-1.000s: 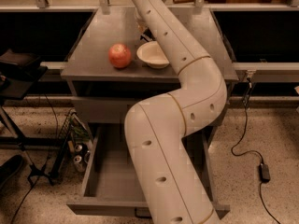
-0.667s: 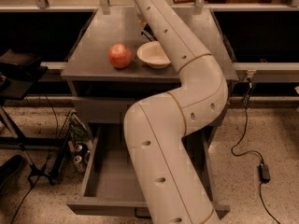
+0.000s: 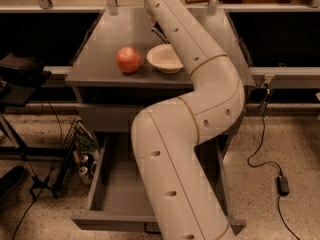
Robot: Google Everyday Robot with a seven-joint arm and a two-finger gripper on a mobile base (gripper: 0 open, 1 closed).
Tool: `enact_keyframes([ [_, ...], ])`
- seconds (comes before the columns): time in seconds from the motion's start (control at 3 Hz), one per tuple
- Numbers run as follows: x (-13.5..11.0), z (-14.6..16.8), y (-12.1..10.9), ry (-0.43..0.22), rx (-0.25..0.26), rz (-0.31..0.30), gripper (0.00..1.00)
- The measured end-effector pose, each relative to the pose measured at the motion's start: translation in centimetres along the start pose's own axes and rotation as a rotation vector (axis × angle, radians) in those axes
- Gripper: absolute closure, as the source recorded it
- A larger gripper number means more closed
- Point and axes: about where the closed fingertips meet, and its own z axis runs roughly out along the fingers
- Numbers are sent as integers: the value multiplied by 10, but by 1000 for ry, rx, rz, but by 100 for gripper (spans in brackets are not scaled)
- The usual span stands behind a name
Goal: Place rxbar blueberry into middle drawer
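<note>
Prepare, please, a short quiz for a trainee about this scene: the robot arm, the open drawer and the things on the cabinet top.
1. True or false: the middle drawer is shut.
2. What lies left of the bowl on the cabinet top? A) a red round fruit B) a drinks can C) a mug
3. Where is the pincer?

Key
1. False: it is pulled open.
2. A.
3. Above the cabinet top, just behind the bowl, mostly hidden by the arm.
</note>
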Motion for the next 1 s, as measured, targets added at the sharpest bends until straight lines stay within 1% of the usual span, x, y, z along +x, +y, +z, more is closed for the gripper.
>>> enact_keyframes([
  [0.33,-8,-14,-14,-20,-7,-9,100],
  [0.67,-11,-24,-24,-30,-32,-9,100],
  [1.0,-13,-42,-39,-37,-86,-10,100],
])
